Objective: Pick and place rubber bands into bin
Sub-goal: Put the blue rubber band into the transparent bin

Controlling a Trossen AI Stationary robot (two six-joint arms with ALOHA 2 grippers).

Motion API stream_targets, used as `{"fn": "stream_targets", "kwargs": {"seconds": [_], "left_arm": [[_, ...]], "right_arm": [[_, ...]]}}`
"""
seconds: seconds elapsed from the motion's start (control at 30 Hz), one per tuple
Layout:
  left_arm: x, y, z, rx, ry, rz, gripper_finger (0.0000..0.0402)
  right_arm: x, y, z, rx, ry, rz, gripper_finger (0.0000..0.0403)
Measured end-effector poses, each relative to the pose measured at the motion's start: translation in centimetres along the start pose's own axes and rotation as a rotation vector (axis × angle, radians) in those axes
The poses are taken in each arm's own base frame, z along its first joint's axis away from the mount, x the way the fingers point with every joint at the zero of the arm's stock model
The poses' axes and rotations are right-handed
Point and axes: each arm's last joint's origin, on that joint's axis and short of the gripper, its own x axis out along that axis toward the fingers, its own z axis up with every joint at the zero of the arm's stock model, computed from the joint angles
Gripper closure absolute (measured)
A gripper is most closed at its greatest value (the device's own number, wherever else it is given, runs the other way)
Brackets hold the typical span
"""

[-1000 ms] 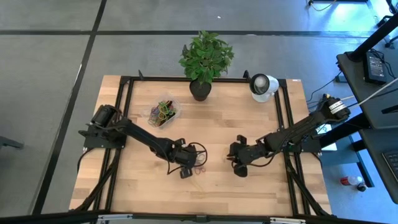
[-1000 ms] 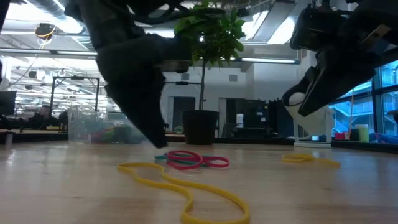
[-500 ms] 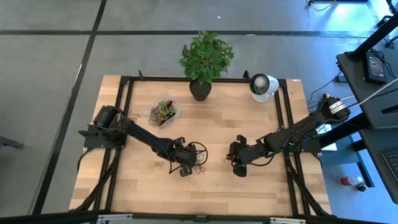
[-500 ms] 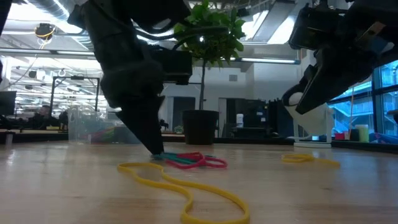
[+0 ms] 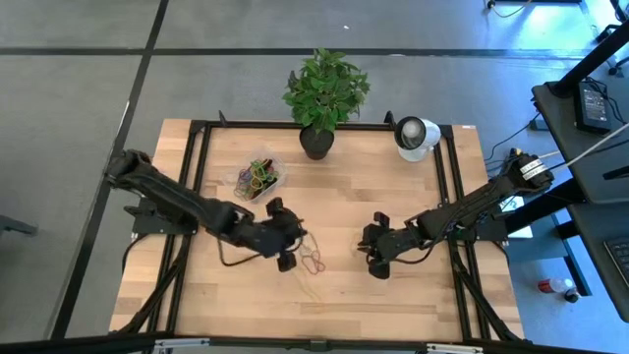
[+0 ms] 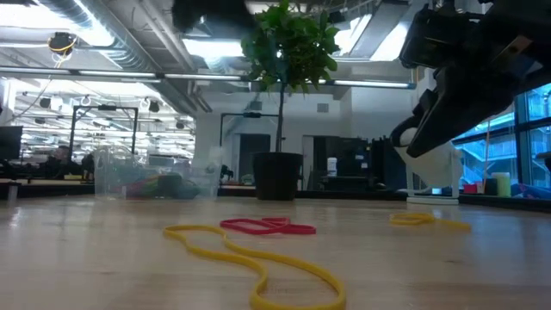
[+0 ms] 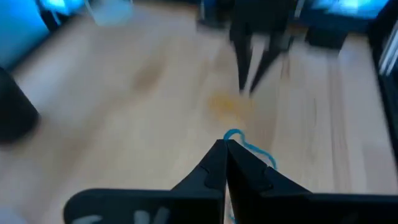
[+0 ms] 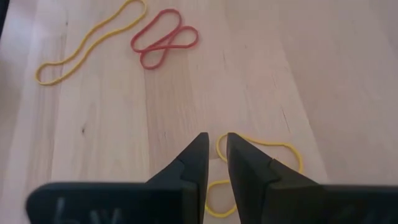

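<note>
My left gripper (image 7: 226, 144) is shut on a teal rubber band and hangs high over the table's middle (image 5: 293, 246), at the low view's upper edge. One red rubber band (image 6: 267, 226) and a long yellow one (image 6: 250, 258) lie flat on the wood. My right gripper (image 8: 216, 144) hovers right of centre (image 5: 378, 265) with a narrow gap between its fingers. It stands above a yellow rubber band (image 8: 264, 149) and touches nothing. The clear bin (image 5: 258, 177), with several bands in it, stands at the far left. My left gripper pinches the teal rubber band between its two fingertips. A small loop of the band (image 7: 233, 132) pokes out beyond the tips, and the rest (image 7: 260, 154) trails slack beside one finger. The fingers slant downward, and the band hangs clear of the table.
A black plant pot (image 5: 316, 143) with a green plant stands at the far edge's middle. A white round object (image 5: 415, 136) sits at the far right. Bare wood lies between the bin and the loose bands.
My left gripper has shut on the teal band beside the red band. It has then risen steeply, tipping toward level, and reached the low view's upper edge. The teal band has been lifted clear of the table. The red band stays on the wood, slightly shifted.
</note>
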Motion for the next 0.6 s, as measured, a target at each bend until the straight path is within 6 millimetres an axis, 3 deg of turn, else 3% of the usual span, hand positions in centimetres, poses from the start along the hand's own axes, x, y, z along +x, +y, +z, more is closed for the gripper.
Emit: {"fn": "stream_targets", "kwargs": {"seconds": [0.13,0.27,0.47,0.6], "left_arm": [[-2.7,0.3,2.1,0.041,-0.12,0.034,0.04],[-4.2,1.7,2.8,0.055,-0.17,0.139,0.04],[-5.2,6.6,2.3,-0.174,-0.026,0.307,0.04],[-5.3,9.8,1.7,-0.221,0.115,0.429,0.04]], "right_arm": [[0.0,0.0,0.0,-0.016,-0.003,0.001,0.0341],[0.0,0.0,0.1,-0.014,-0.007,0.003,0.0341],[0.0,0.1,0.4,-0.003,-0.051,-0.016,0.0341],[0.0,0.0,0.6,0.027,-0.096,-0.052,0.0341]]}}
